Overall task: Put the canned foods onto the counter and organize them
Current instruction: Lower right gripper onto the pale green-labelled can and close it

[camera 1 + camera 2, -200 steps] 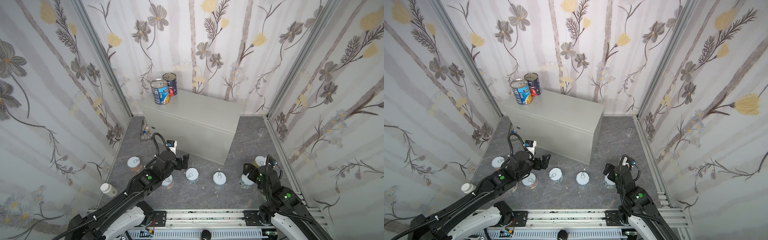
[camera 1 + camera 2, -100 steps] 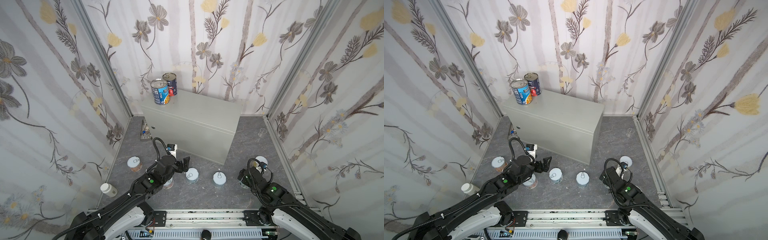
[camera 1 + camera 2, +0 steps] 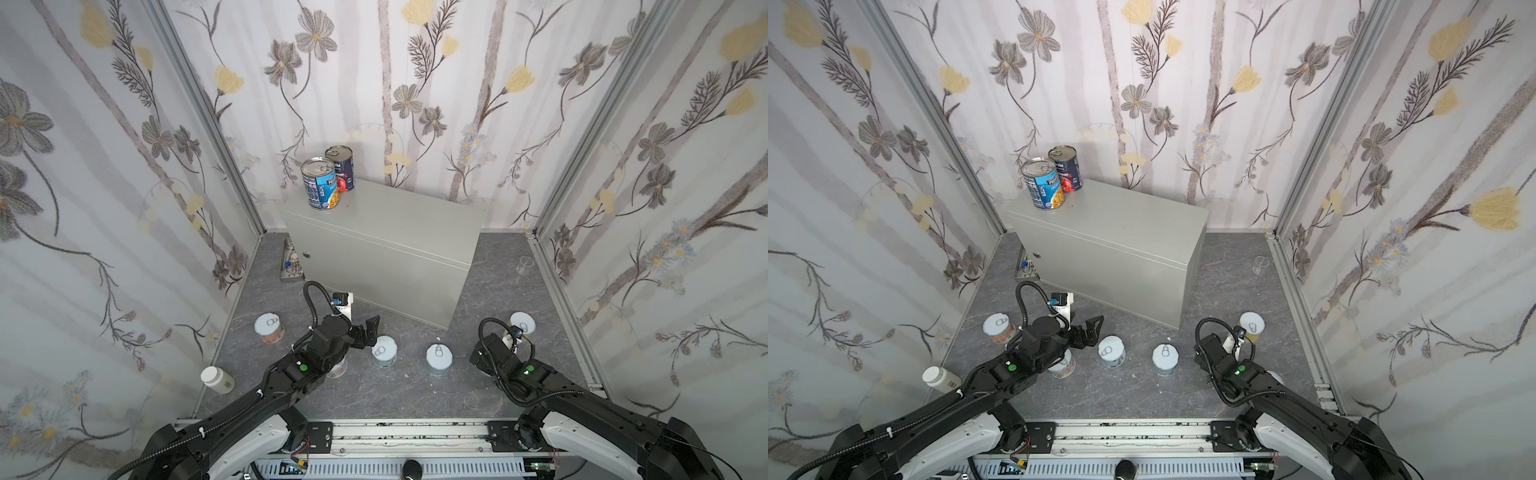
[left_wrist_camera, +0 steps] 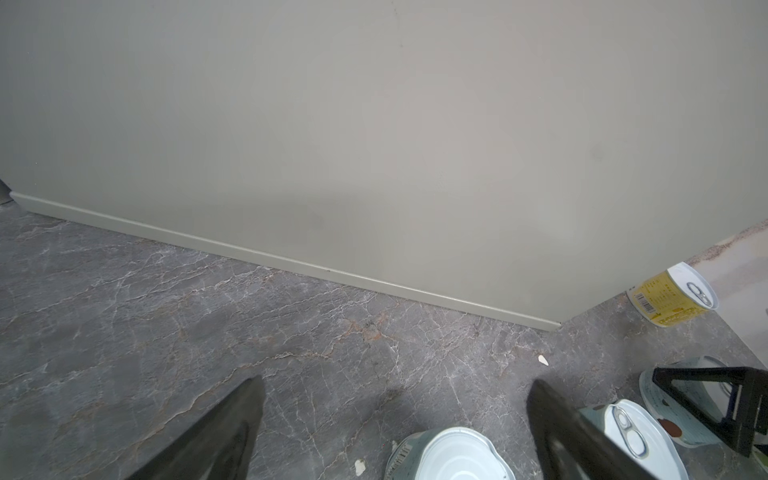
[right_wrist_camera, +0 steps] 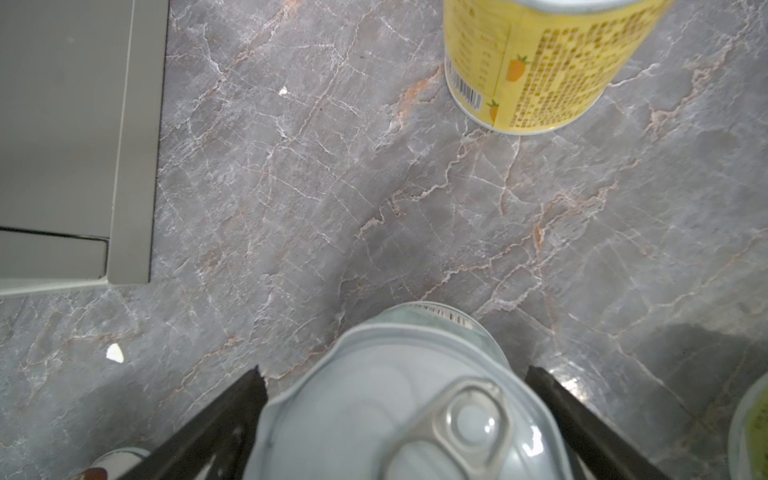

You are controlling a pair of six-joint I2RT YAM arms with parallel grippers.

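Twin high top views; close wrist views, seemingly low, sharing counter (image 4: pixel 374 124).

left arm (image 3: pixel 291 370) stretched forward, low | left pincer (image 4: pixel 395 388) jaws wide apart | right arm (image 3: pixel 528 370) low, wrist bent down | right pincer (image 5: pixel 395 374) jaws spread

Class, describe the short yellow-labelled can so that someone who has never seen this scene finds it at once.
Find the large light-grey metal cabinet on the dark marbled floor. Off its near right corner, by the right wall, stands a short can with a pale pull-tab lid. Its bright yellow label sets it apart from the pale-blue cans nearby.
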